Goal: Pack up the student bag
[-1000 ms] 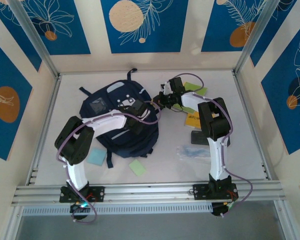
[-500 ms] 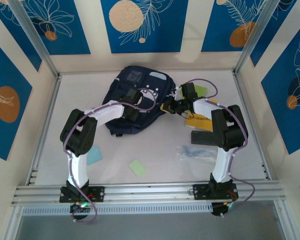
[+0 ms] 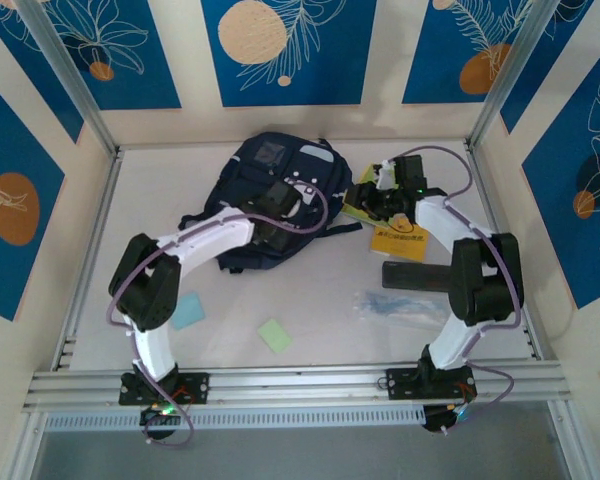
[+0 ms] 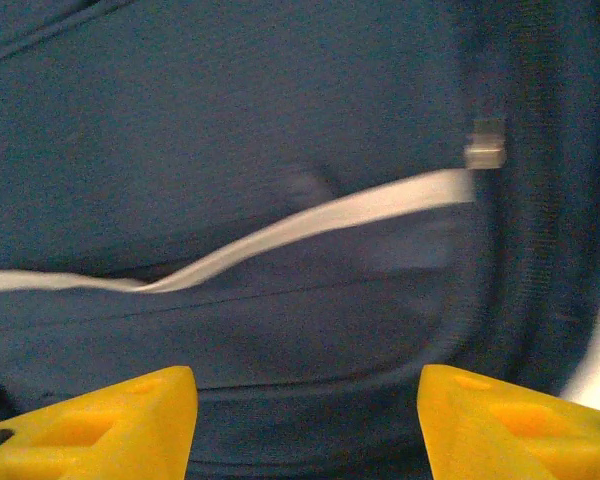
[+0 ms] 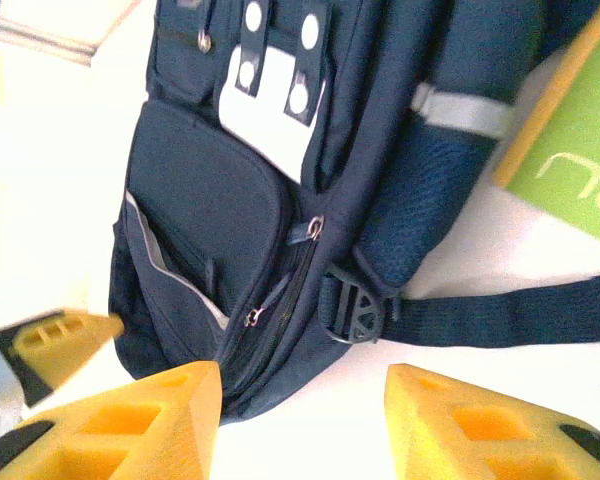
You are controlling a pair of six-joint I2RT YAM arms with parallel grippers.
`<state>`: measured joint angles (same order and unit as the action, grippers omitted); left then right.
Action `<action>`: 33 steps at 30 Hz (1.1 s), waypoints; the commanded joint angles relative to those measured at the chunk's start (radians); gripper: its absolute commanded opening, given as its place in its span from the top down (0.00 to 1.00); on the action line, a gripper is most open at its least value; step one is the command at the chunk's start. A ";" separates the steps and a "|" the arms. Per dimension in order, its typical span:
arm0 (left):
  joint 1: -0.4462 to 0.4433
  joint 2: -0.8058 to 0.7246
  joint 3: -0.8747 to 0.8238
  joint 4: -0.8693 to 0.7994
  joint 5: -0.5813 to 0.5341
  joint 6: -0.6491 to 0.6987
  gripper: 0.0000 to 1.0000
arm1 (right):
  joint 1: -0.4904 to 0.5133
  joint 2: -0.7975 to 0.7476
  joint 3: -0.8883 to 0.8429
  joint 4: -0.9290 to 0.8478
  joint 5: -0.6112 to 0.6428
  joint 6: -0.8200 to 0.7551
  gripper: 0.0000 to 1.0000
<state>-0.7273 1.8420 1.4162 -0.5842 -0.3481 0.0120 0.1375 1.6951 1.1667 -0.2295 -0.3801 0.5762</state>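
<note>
The large navy-blue fabric student bag [image 3: 265,175] lies front-up by the far edge of the surface [image 3: 150,190], probably flat so its pockets can be reached. The left end effector [image 4: 305,400] hovers over it, released and empty. The right end effector [image 5: 300,400], also released, hangs beside the bag's strap. A flat black case [image 3: 415,275], green-and-yellow book [image 3: 355,207], orange notebook [image 3: 400,240] and small green note [image 3: 275,333] lie unpacked, and the right arm crowds the book.

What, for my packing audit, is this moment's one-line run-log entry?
student bag: lying front up | left end effector: open, over bag | right end effector: open, beside bag
</note>
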 commanded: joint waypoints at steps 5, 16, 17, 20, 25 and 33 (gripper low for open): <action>-0.089 0.174 0.142 0.003 0.015 0.068 0.39 | -0.079 -0.092 -0.118 -0.062 0.018 -0.029 0.52; -0.058 0.387 0.286 -0.020 -0.065 0.068 0.94 | -0.113 -0.195 -0.211 -0.052 0.016 -0.049 0.52; -0.053 0.380 0.293 -0.037 -0.045 0.062 1.00 | -0.112 -0.200 -0.215 -0.046 0.014 -0.063 0.52; -0.042 0.305 0.283 -0.053 0.006 0.057 1.00 | -0.099 -0.200 -0.243 0.019 -0.034 -0.126 0.52; -0.011 0.152 0.303 -0.097 0.146 0.043 1.00 | -0.029 -0.182 -0.308 0.203 -0.080 -0.219 0.52; 0.017 0.088 0.406 -0.210 0.265 0.003 1.00 | 0.094 -0.069 -0.293 0.448 -0.087 -0.213 0.53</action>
<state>-0.7074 1.9827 1.7687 -0.7437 -0.1741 0.0505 0.2043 1.5742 0.8448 0.0818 -0.4324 0.3813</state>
